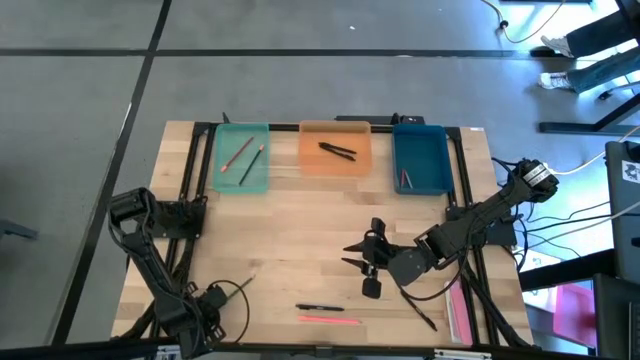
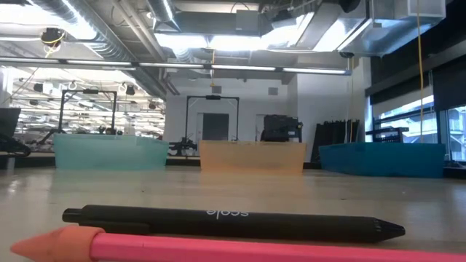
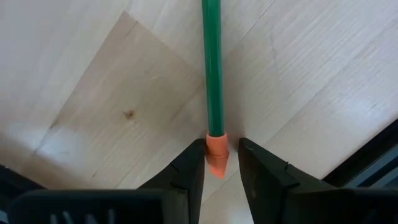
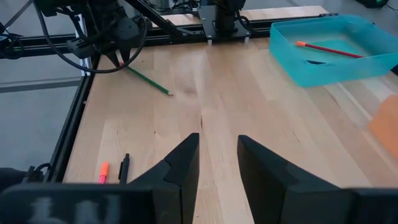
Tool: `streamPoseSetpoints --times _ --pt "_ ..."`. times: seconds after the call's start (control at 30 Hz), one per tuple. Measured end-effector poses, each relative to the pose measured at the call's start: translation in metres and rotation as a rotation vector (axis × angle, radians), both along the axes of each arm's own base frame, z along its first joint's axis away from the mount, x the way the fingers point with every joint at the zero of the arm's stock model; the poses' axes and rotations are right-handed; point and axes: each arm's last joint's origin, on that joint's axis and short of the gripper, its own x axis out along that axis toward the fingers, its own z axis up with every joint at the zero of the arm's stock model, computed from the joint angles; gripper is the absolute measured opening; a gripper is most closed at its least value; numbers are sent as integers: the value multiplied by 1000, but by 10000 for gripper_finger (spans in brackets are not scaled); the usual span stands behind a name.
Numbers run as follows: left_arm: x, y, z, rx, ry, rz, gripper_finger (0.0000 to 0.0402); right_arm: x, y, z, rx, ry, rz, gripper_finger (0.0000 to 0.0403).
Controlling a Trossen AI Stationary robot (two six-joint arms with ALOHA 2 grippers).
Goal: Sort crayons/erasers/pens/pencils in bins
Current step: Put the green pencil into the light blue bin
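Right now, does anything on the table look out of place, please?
Nothing damaged or spilled. A black pen and pink pencil lie loose near the table's front edge; a green pencil's tip sits between the left end effector's open fingers.

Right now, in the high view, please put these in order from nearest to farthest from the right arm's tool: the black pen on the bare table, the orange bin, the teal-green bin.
Measured from the right tool:
1. Black pen, on the table's near side, just below the tool.
2. Orange bin, at the far edge, middle of the three.
3. Teal-green bin, at the far edge, on the left arm's side.
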Motion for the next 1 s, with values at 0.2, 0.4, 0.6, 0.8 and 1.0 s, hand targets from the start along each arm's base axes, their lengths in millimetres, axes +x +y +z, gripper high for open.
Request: streamPoseSetpoints --times 0.2,0.4,0.6,0.8,1.0 --pt "-1 0 0 4 -1 15 94 0 0 0 0 1 0 113" --pt "-1 0 0 5 1 27 94 0 0 0 0 1 0 113" --pt "-1 0 -1 7 1 27 88 0 0 0 0 1 0 113" --pt "-1 1 -1 8 2 27 50 0 0 0 0 1 0 113" --pt "-1 1 -1 10 3 27 11 0 0 0 0 1 0 113"
